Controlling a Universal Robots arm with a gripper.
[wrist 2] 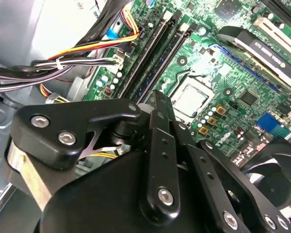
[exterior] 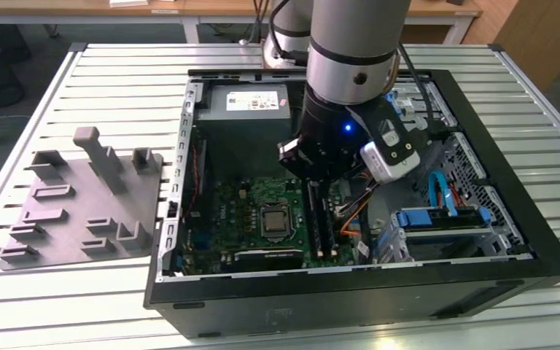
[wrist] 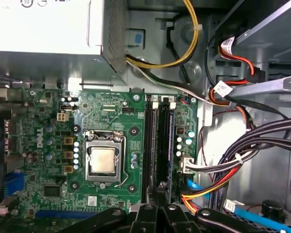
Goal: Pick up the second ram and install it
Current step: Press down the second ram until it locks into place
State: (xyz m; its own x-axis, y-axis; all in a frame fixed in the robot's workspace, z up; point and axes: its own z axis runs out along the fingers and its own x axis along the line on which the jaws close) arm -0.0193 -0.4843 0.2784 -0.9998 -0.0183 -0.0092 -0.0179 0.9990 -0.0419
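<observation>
Inside the open computer case [exterior: 513, 211], my gripper [exterior: 310, 179] hangs low over the motherboard [exterior: 231, 211]. Two long dark strips stand side by side in the memory slots [wrist: 159, 141] beside the processor socket [wrist: 103, 160]. They look like seated sticks, and I cannot tell which one is the second ram. The black fingers [wrist 2: 155, 141] come together at their tips, and nothing shows between them. In both wrist views the gripper [wrist: 160, 191] [wrist 2: 158, 99] is just above the near end of those slots [wrist 2: 157, 53].
The grey moulded holder plate [exterior: 76, 204] lies on the slatted table [exterior: 47, 73] at the exterior view's left, with no stick showing on it. A bundle of cables [wrist: 233, 160] runs close beside the slots. The power supply [exterior: 246, 98] and a blue drive cage [exterior: 436, 219] crowd the case.
</observation>
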